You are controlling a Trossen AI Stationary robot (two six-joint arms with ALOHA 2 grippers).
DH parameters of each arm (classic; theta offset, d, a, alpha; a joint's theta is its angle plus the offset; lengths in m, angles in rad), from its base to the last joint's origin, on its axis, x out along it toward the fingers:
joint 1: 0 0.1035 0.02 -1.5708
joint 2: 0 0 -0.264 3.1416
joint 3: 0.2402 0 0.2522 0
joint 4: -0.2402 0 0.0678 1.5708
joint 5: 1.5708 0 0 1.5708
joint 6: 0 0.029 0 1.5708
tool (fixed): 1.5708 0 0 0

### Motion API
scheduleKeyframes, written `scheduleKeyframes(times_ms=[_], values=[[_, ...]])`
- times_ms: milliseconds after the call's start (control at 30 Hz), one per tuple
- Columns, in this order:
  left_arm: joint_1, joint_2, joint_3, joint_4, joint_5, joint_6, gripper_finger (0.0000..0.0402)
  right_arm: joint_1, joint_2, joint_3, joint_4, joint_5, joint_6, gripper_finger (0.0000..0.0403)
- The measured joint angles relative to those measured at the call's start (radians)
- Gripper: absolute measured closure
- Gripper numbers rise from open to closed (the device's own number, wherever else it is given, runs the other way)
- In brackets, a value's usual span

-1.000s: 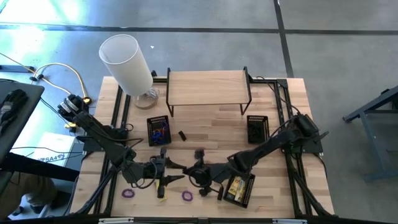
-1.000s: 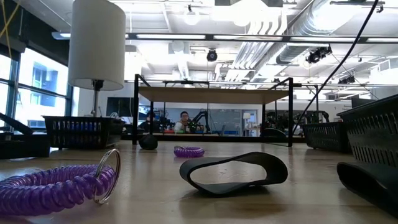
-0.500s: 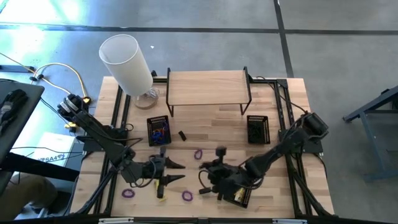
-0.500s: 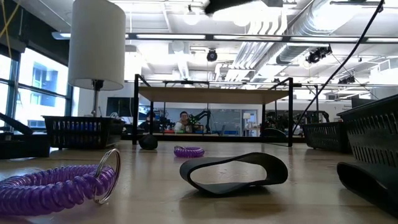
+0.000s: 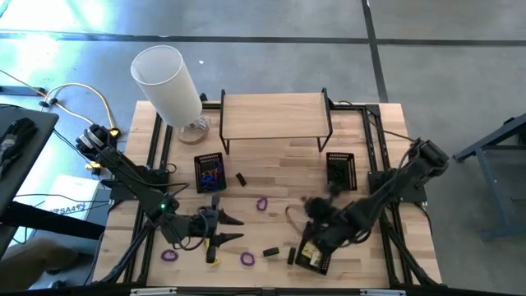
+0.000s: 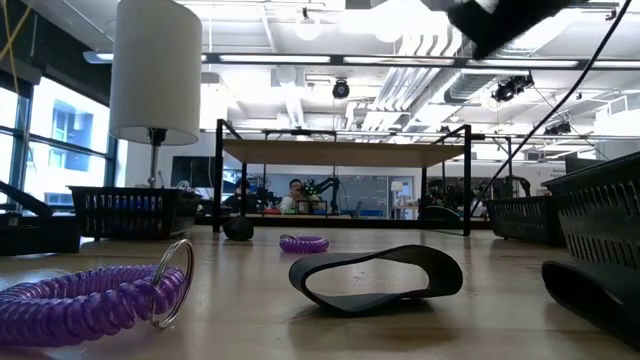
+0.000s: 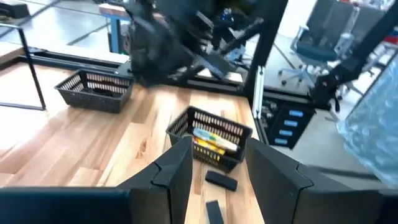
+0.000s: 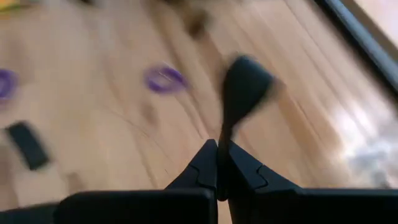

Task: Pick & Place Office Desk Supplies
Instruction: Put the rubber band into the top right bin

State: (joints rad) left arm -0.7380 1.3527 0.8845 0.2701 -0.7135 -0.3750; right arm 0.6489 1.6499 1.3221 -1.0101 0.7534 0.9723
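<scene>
From above, the left tool [image 5: 216, 227] hovered high over the bench [image 5: 279, 177] near its front edge, fingers apart and holding nothing. The right tool [image 5: 314, 209] hung beside the mesh tray [image 5: 327, 243] of yellow pieces [image 5: 311, 250], its fingers together on a thin dark band loop [image 5: 289, 215]. Three purple loops [image 5: 261, 203] and three black blocks [image 5: 270, 252] lay loose on the wood. A second later than the first frame, the right arm had swung from bench centre towards that tray, uncovering the middle purple loop. The white cylinder [image 5: 168, 82] and a wooden shelf [image 5: 275, 115] stood at the back

At bench height, a purple coiled loop [image 6: 90, 300] with a metal ring lay nearest, and a black band loop [image 6: 375, 275] behind it; the blurred right arm [image 6: 500, 20] had shifted to the upper right

The left wrist view showed its open fingers [image 7: 177, 171] framing the tray [image 7: 186, 121], with black blocks [image 7: 221, 181] just in front

The right wrist view showed closed fingers [image 8: 205, 165] pinching the blurred dark loop [image 8: 245, 84] above a purple loop [image 8: 165, 79]
</scene>
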Motion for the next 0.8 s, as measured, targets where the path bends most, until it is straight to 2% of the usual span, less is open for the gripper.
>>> scheduleKeyframes(times_ms=[133,267,500,600,800], values=[[0.001,0.000,0.000,-0.029,0.029,0.000,0.0257,-0.042,-0.042,-0.001,-0.331,-0.147,0.353,0.0400],[0.005,0.001,0.000,-0.067,0.049,0.000,0.0257,-0.101,-0.070,0.000,-0.491,-0.233,0.459,0.0400],[0.005,0.001,-0.001,-0.120,0.049,0.008,0.0257,-0.252,-0.090,-0.001,-0.518,-0.282,0.300,0.0400],[0.005,0.001,-0.001,-0.122,0.049,0.015,0.0257,-0.360,-0.119,-0.043,-0.510,-0.310,0.219,0.0399],[-0.004,0.001,-0.001,-0.160,0.054,0.003,0.0257,-0.548,-0.209,-0.229,-0.298,-0.418,0.093,0.0399]])
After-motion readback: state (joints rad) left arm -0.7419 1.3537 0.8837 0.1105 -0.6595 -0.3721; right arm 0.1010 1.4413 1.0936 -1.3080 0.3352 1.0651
